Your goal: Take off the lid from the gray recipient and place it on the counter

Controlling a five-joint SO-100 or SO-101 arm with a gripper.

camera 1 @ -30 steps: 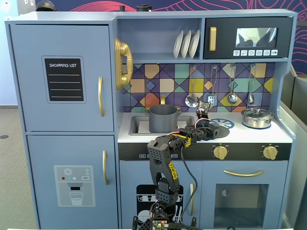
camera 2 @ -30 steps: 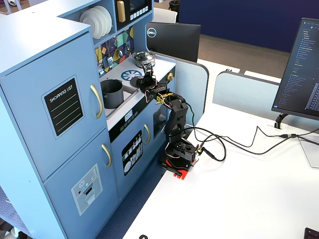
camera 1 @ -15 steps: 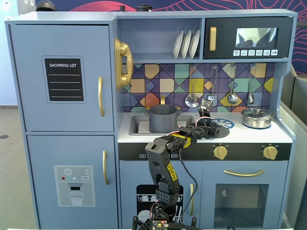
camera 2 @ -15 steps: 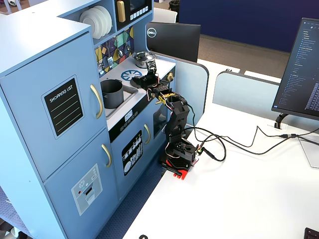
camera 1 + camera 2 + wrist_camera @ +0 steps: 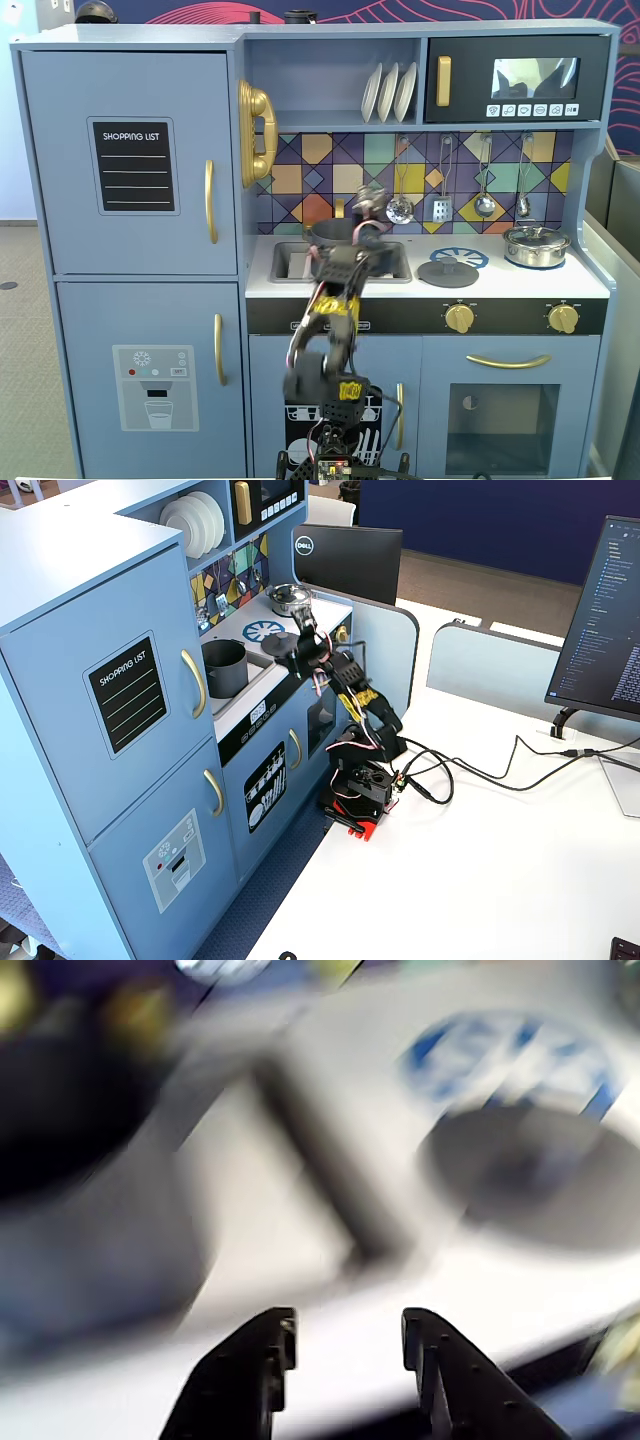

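Lid down on the counter, claw empty and up beside the pot

Starts in a fixed view: finds the lid (image 5: 447,270) flat on the counter (image 5: 580,282), knob up, just in front of the blue burner print (image 5: 466,256), well clear of the gray recipient (image 5: 319,231) in the sink recess. Catches the gripper (image 5: 368,196) smeared by motion, high over the pot's right rim, so puts the lid down and to the right of the claw here. Shows the arm reared nearly upright, elbow low before the cabinet door under the sink. Cannot read the jaws in this blur.

Over to the wrist view: blurred again, but shows both fingers (image 5: 262,1365) parted by a moderate gap with nothing between them. Puts the lid (image 5: 540,1175) ahead and right of the gripper (image 5: 345,1332), the pot's dark mouth (image 5: 70,1120) ahead and left.

Closes in a fixed view: sets the gripper (image 5: 300,612) high and clear of the lid (image 5: 281,641), not touching it, with the open pot (image 5: 226,668) to the left. Looks like the job all but done, only a clean retreat to make without clipping that knob
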